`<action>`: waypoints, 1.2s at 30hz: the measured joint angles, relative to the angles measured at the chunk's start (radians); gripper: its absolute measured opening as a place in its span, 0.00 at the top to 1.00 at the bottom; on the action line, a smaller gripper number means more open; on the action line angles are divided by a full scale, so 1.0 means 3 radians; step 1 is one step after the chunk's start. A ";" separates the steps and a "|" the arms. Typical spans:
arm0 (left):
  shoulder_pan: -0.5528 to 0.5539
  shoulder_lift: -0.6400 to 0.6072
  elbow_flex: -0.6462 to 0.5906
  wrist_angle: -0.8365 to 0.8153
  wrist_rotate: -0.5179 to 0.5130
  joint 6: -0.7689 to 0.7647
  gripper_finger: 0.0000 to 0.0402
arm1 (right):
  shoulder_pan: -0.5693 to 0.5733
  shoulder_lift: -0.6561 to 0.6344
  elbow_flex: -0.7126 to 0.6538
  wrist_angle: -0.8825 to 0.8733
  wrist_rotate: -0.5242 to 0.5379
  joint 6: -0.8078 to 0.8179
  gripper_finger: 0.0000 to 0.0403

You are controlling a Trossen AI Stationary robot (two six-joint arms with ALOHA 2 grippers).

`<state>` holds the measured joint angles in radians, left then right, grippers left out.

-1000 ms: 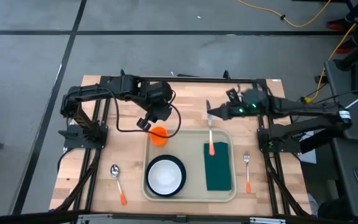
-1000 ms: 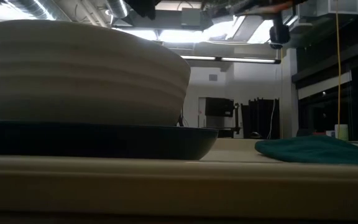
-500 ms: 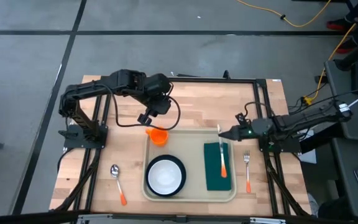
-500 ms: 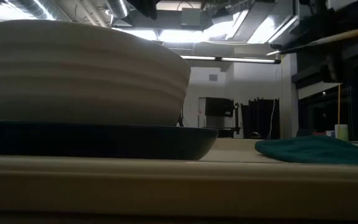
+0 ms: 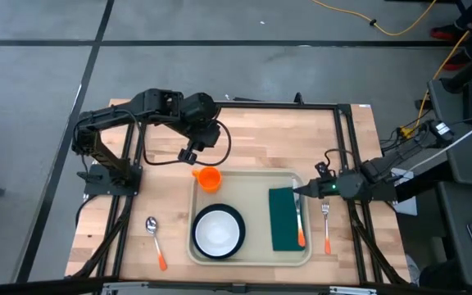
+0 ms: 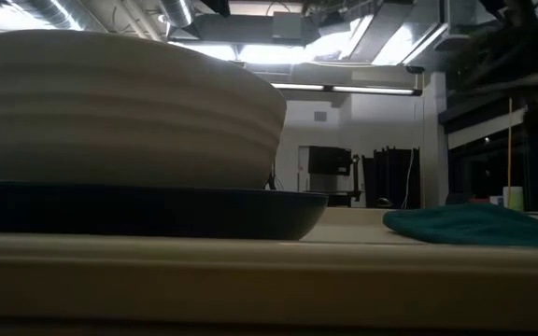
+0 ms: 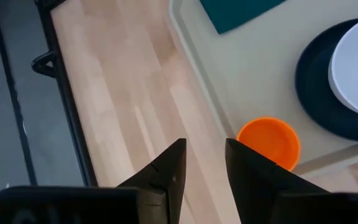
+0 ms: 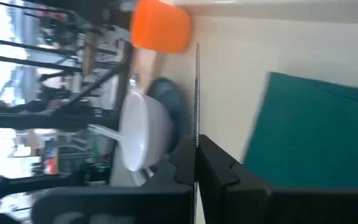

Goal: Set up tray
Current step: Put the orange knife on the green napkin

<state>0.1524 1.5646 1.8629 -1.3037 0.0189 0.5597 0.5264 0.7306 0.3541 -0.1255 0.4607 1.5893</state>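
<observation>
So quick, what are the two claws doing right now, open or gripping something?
Left gripper: open, holding nothing, raised behind the orange cup.
Right gripper: shut on the knife, over the teal napkin in the tray.

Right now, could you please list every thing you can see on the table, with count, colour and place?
tray: one, beige, table middle.
plate: one, dark teal, tray's left half.
bowl: one, white, on plate.
cup: one, orange, tray's far left corner.
napkin: one, teal, tray's right half.
knife: one, orange handle, held over napkin's right edge.
fork: one, orange handle, right of tray.
spoon: one, orange handle, left of tray.
left gripper: open, empty, beyond cup.
right gripper: shut on knife.
</observation>
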 joint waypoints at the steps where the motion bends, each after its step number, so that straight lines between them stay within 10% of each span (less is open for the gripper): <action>1: 0.0000 0.0001 0.0000 0.0000 0.0000 -0.0009 0.74 | 0.0065 0.0018 -0.0006 -0.0045 0.0058 0.0036 0.99; 36: 0.0000 0.0004 0.0001 0.0022 -0.0001 -0.0089 0.75 | 0.0342 0.0852 -0.0005 -0.0136 -0.0072 0.0975 0.99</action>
<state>0.1524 1.5658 1.8633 -1.2972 0.0185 0.5329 0.6289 0.9863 0.3527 -0.1664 0.4392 1.8816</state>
